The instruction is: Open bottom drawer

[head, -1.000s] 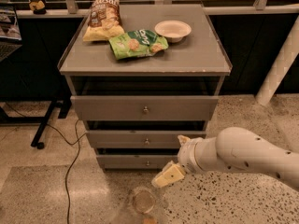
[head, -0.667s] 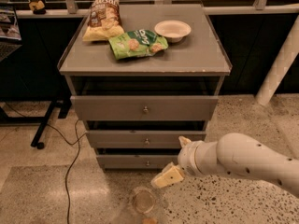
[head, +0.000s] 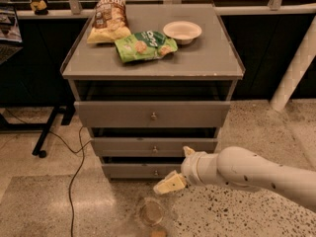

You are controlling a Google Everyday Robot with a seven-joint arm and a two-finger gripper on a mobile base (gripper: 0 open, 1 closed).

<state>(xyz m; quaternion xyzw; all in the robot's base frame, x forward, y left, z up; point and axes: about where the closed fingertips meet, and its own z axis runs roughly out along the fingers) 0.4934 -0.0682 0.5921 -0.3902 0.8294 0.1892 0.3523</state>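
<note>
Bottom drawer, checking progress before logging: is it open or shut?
Shut, it seems: the bottom drawer shows no tray behind its front; the gripper hovers just right of its knob.

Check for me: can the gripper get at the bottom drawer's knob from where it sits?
Probably yes. The gripper hangs open close beside the knob on the bottom drawer, low in front of the cabinet, and nothing seems to stand between them.
</note>
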